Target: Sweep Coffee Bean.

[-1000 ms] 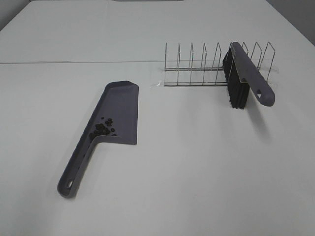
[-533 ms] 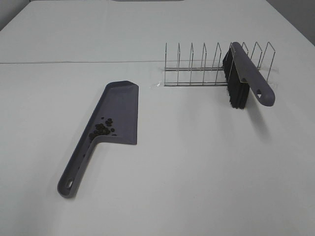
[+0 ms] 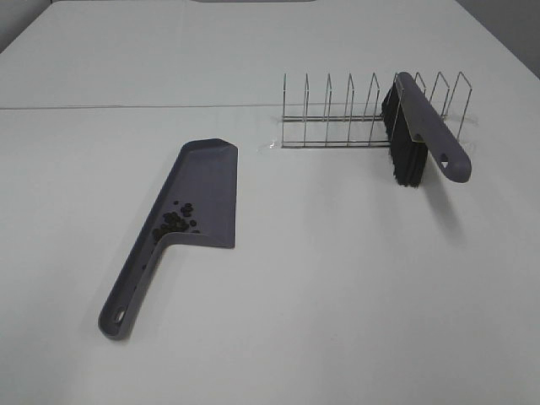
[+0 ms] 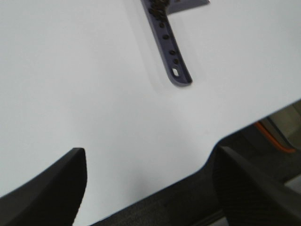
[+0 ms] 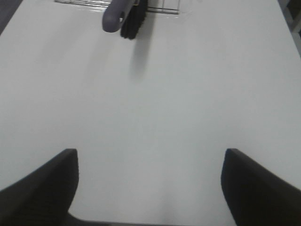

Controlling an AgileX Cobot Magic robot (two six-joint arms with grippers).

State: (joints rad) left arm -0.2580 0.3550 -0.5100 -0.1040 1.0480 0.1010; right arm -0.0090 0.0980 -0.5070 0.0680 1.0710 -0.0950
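Observation:
A grey-purple dustpan (image 3: pixel 202 190) lies flat on the white table, handle toward the front left. The coffee beans (image 3: pixel 175 220) sit in a small dark cluster inside the pan, near where the handle joins. The dustpan's handle (image 4: pixel 170 56) and some of the beans (image 4: pixel 157 8) show in the left wrist view. The brush (image 3: pixel 418 126), with a grey-purple handle and black bristles, rests in a wire rack (image 3: pixel 354 114) at the back right; its handle end (image 5: pixel 114 18) shows in the right wrist view. My left gripper (image 4: pixel 148 181) and right gripper (image 5: pixel 148 183) are both open and empty, pulled back near the front edge.
The table's front edge (image 4: pixel 244 127) shows in the left wrist view, with dark floor and an orange object (image 4: pixel 277 139) beyond it. A seam (image 3: pixel 126 107) crosses the table behind the dustpan.

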